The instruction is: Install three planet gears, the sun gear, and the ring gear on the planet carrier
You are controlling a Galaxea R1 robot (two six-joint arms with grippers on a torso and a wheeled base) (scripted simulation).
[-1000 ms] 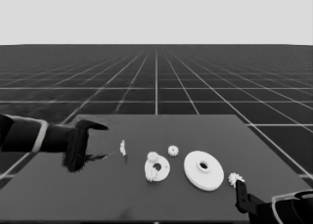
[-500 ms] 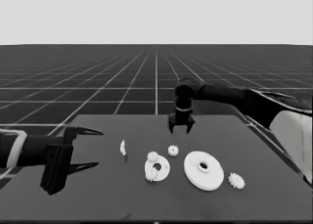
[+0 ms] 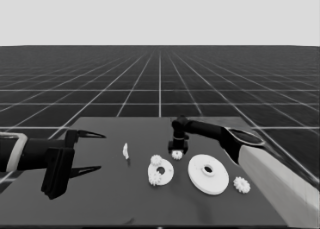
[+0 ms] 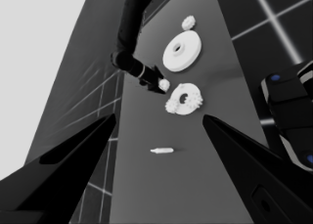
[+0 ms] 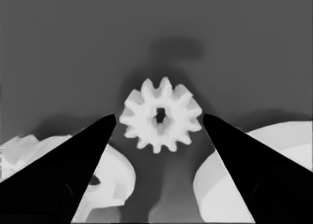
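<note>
While two gears (image 3: 156, 169) already sat on the smaller round part (image 3: 161, 172), we judged the job less than half done. Near the middle of the surface (image 3: 100, 199) that part held one gear at its far edge and one at its near left edge, as the head view showed; we could not tell how well they were seated. Our right gripper (image 3: 177, 150) hung over a third gear (image 3: 177, 154) lying on the surface just beyond the smaller part. In the right wrist view the fingers (image 5: 73, 165) stood apart on either side of that gear (image 5: 160, 115), not touching it. A fourth gear (image 3: 242, 184) lay near the right edge, just beside the larger round part (image 3: 208, 173), which rested flat to the right of the smaller one. Two gears and the larger part were left to fit. Our left gripper (image 3: 87, 151) waited spread over the left end, with the thin white piece (image 3: 126, 151) near it.
</note>
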